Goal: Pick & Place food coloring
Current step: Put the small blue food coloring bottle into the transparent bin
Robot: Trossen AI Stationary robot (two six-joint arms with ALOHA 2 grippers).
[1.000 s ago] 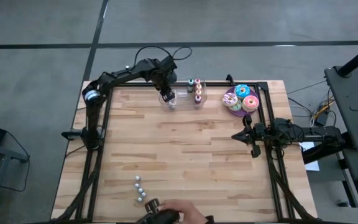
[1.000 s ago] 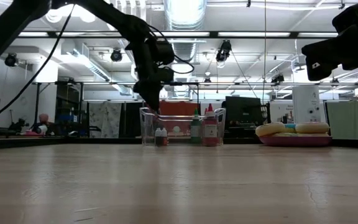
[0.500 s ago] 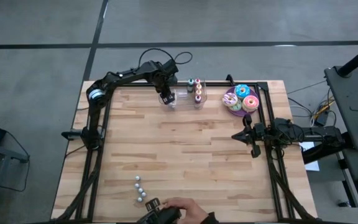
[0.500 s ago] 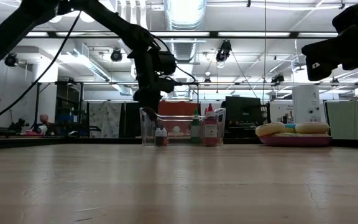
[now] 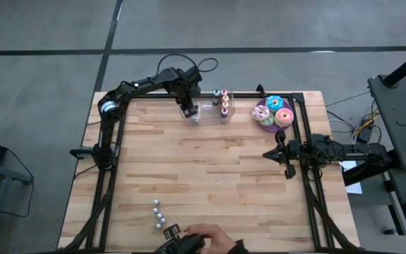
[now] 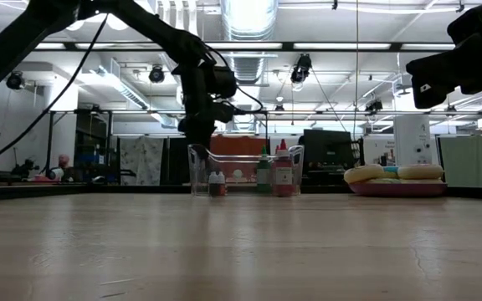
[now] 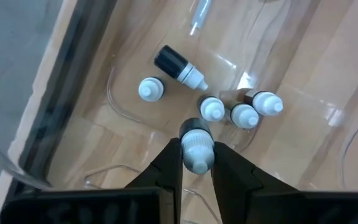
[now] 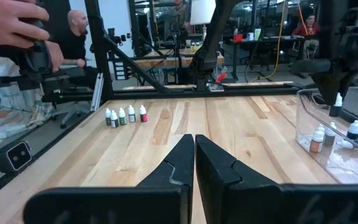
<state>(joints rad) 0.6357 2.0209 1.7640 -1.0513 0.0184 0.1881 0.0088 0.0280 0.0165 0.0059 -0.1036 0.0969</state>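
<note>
My left gripper [image 7: 197, 155] hangs over the left end of a clear container [image 5: 208, 106] at the table's far edge, shut on a small dark food coloring bottle [image 7: 196, 138] with a white cap. Several more small white-capped bottles stand on the container's floor [image 7: 243, 116], and one lies on its side [image 7: 179, 65]. Several taller bottles with coloured caps [image 6: 273, 171] stand farther right in the container. Another row of small bottles [image 8: 124, 116] stands near the table's near edge. My right gripper [image 5: 268, 153] waits shut at the right edge. My left gripper pinches the small bottle at its white cap [image 7: 197, 149] between its two fingers. The fingers [image 7: 169, 167] come from above, pointing steeply down. The bottle is lifted clear of the container's floor, with its cap toward the wrist and its dark body below.
A purple plate [image 5: 261, 116] with frosted doughnuts [image 5: 276, 109] sits right of the container. A person's hand [image 5: 206, 242] with a dark device shows at the near edge, beside the row of small bottles [image 5: 159, 215]. Bare wood lies across the table's middle.
My left gripper has shifted slightly toward the table's left over the container and tipped a little, and it still holds the bottle.
</note>
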